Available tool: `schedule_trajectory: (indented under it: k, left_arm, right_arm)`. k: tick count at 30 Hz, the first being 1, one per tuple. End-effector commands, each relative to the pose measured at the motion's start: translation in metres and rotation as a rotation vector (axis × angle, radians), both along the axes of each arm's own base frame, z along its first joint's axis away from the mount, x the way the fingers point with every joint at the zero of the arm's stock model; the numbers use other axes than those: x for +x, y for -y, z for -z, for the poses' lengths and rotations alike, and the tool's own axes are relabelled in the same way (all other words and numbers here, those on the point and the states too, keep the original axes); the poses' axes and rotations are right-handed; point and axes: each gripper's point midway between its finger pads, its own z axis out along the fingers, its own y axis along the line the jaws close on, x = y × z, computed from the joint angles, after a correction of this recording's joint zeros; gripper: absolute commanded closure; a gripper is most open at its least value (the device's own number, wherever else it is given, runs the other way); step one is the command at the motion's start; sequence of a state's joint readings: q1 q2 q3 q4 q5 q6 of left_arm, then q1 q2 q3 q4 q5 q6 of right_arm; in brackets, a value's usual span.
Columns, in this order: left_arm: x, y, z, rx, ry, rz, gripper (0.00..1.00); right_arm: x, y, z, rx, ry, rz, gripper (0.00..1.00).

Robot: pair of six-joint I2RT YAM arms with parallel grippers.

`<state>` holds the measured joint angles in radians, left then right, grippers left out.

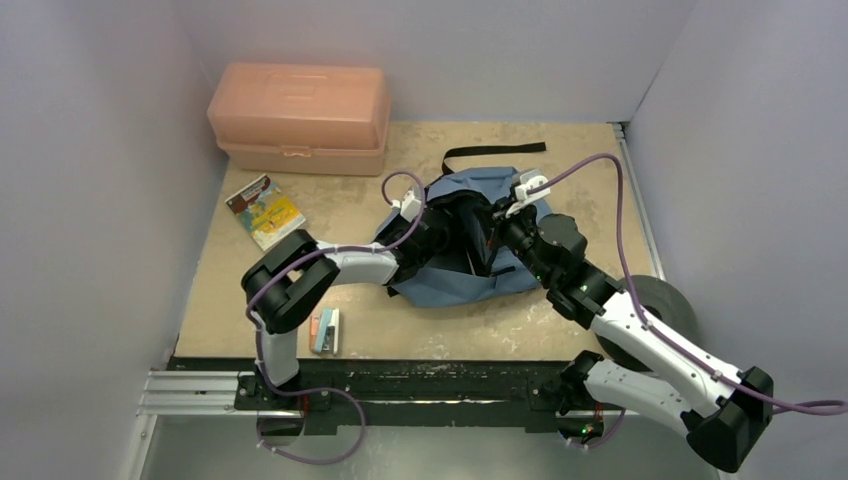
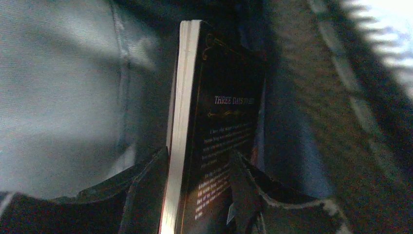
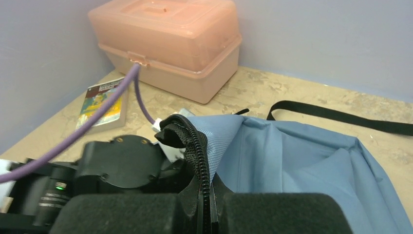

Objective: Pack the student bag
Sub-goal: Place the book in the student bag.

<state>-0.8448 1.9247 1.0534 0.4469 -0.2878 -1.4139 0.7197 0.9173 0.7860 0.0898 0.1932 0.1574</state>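
Book (image 2: 214,87) is showing only at left wrist, left gripper (image 2: 197,170) releasing it inside student bag (image 1: 450,285); right gripper (image 3: 202,204) pinching zipper edge (image 3: 196,141).

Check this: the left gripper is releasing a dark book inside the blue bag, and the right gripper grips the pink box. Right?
The right gripper grips the bag's zip edge, not the pink box, as the right wrist view shows. The left gripper is releasing the dark book inside the bag.
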Motion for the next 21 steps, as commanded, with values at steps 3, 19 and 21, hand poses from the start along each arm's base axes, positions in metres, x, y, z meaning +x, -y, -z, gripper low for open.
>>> schedule_trajectory:
  k: [3, 19, 21]
  left_arm:
    - [-0.020, -0.031, -0.045, 0.101, 0.049, 0.031, 0.46]
    - [-0.008, -0.021, -0.007, 0.107, 0.030, 0.042, 0.59]
    - [-0.006, -0.003, -0.012, 0.039, 0.059, 0.074, 0.75]
  right_arm:
    - [-0.001, 0.010, -0.039, 0.102, 0.112, 0.041, 1.00]
    - [-0.005, 0.007, -0.047, 0.128, 0.121, 0.018, 1.00]
    - [-0.006, 0.006, -0.045, 0.128, 0.120, 0.006, 1.00]
